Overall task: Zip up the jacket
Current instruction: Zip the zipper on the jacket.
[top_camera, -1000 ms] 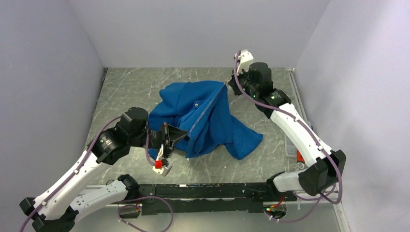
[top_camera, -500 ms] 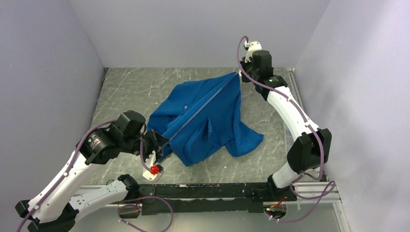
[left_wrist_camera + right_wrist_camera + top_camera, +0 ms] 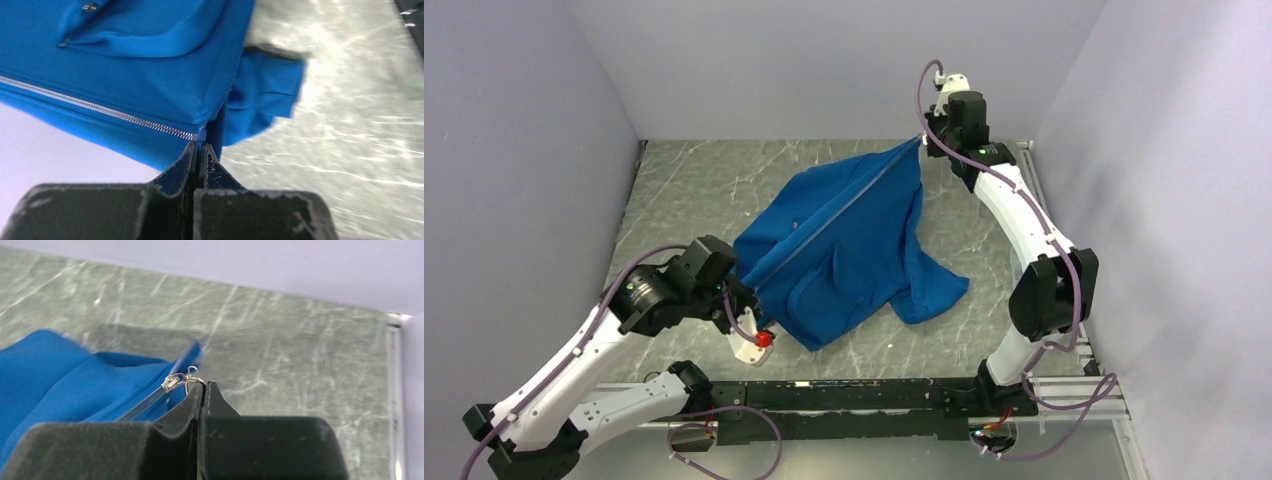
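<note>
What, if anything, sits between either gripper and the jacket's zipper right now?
Nothing visible. The left gripper is shut on the jacket at the near end of its zipper. The right gripper is shut on the zipper pull at the far end.

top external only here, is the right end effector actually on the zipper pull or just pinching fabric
Observer: The right wrist view shows the right end effector shut on the metal pull, with the slider just ahead of it.
Operator: and the left one, what's it gripping
Observer: The left end effector is shut on the jacket at the bottom end of the zipper, right at the hem.
Operator: closed down there?
Observer: In the left wrist view the zipper runs from that end as one closed silver line.
</note>
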`<action>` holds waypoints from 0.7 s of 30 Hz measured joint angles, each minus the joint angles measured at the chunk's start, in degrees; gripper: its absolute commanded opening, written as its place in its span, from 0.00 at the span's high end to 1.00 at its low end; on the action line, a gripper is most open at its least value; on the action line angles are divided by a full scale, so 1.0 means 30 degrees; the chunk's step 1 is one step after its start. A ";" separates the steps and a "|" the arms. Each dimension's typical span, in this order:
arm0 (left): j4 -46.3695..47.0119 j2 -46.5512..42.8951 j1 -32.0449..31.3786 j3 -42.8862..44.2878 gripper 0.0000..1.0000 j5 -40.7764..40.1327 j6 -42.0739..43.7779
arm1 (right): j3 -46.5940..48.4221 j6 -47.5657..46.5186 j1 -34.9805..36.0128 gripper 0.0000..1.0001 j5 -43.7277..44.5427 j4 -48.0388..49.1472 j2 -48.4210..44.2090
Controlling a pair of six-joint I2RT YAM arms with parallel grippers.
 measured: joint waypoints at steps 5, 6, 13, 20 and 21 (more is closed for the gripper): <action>-0.0678 0.1049 -0.0073 -0.1071 1.00 -0.1319 -0.1967 | 0.0299 -0.0109 -0.1086 1.00 0.2040 0.0554 0.0532; -0.0328 0.1428 -0.0095 -0.1173 1.00 -0.1581 -0.2368 | 0.0299 -0.0168 -0.1100 1.00 0.2368 0.0568 0.0546; 0.0758 0.3024 -0.0153 -0.2127 0.26 -0.3184 -0.3942 | 0.0080 -0.0393 -0.0991 1.00 0.2448 0.1013 0.0437; -0.0328 0.3512 0.0423 -0.0576 0.01 -0.3366 -0.8007 | -0.1486 0.0138 -0.2244 0.05 0.3096 0.3111 -0.0925; -0.0044 0.4204 0.0845 0.0546 0.00 -0.3002 -0.8852 | -0.1843 0.0313 -0.2346 0.01 0.3053 0.3235 -0.1253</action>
